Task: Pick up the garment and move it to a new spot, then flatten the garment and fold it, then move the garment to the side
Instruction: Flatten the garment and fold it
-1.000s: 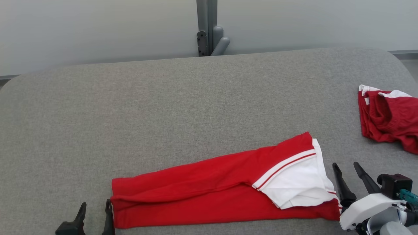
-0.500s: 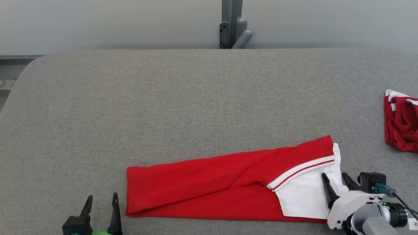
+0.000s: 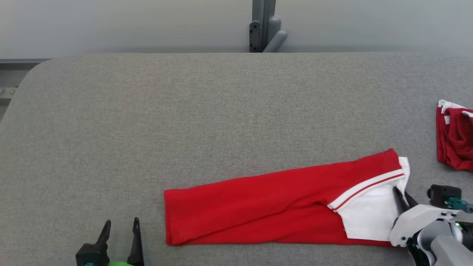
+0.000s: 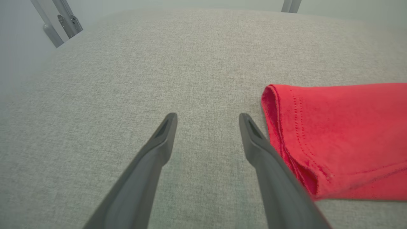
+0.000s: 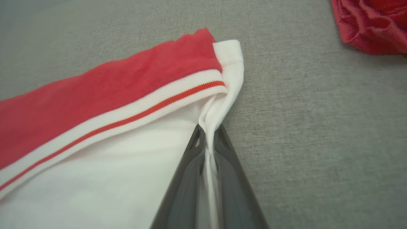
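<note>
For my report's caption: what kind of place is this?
Probably a robot test room, not a home: a grey cloth-covered table, a bare wall and a metal post behind it.

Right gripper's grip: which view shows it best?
Right wrist view: the right gripper is shut on the garment's white edge, close up. Head view shows it small; left wrist view shows the garment's red end.

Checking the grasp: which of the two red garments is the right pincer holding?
The long folded garment lying flat in the middle: the right pincer is shut on its white end. The crumpled garment at the far right lies apart, untouched.
</note>
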`<state>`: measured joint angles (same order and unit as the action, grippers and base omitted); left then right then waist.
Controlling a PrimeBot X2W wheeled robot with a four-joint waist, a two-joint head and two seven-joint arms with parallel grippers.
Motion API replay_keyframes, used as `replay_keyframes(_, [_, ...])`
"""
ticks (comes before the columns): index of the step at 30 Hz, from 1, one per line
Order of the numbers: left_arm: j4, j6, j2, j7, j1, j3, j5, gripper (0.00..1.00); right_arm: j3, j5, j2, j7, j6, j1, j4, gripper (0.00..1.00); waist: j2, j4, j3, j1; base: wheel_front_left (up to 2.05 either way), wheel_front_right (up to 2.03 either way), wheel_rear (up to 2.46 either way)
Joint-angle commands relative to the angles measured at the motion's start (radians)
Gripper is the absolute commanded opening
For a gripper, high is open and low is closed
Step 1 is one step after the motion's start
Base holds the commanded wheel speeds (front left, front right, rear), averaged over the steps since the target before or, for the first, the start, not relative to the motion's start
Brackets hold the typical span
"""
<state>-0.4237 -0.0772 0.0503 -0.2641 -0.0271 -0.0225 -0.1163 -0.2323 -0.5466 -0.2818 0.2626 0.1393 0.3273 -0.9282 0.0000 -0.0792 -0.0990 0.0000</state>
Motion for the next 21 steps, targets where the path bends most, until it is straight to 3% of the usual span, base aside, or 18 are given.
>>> replay_keyframes(1, [0.002, 0.006, 0.002, 0.001, 0.017, 0.006, -0.005, 1.00, 0.022, 0.000, -0.025, -0.002, -0.016, -0.008, -0.020, 0.00, 0.0000, 0.004, 0.001, 0.0000, 0.00, 0.00, 0.00])
replay_keyframes(5, [0.002, 0.009, 0.003, 0.001, 0.012, 0.026, -0.016, 1.00, 0.084, 0.035, -0.022, 0.002, -0.010, -0.015, 0.077, 0.00, 0.0000, 0.015, 0.006, 0.0000, 0.00, 0.00, 0.00])
replay_keyframes(8, [-0.001, 0.010, 0.002, 0.001, 0.009, 0.042, -0.024, 1.00, 0.067, 0.038, 0.001, 0.002, -0.009, -0.051, 0.189, 0.00, 0.0000, 0.025, 0.010, 0.0000, 0.00, 0.00, 0.00])
replay_keyframes(11, [-0.006, 0.011, 0.003, 0.001, 0.007, 0.050, -0.032, 1.00, -0.018, 0.009, 0.013, 0.002, -0.009, -0.085, 0.312, 0.00, 0.0000, 0.036, 0.016, 0.0000, 0.00, 0.00, 0.00])
replay_keyframes(15, [-0.014, 0.008, 0.003, 0.001, 0.011, 0.072, -0.037, 1.00, -0.213, -0.075, -0.002, -0.026, -0.009, -0.115, 0.454, 0.00, 0.0000, 0.037, 0.025, 0.0000, 0.00, 0.00, 0.00])
replay_keyframes(21, [-0.019, 0.000, 0.003, 0.001, 0.030, 0.126, -0.030, 1.00, -0.423, -0.166, 0.020, -0.078, -0.009, -0.071, 0.562, 0.00, 0.0000, -0.013, 0.032, 0.0000, 0.00, 0.00, 0.00])
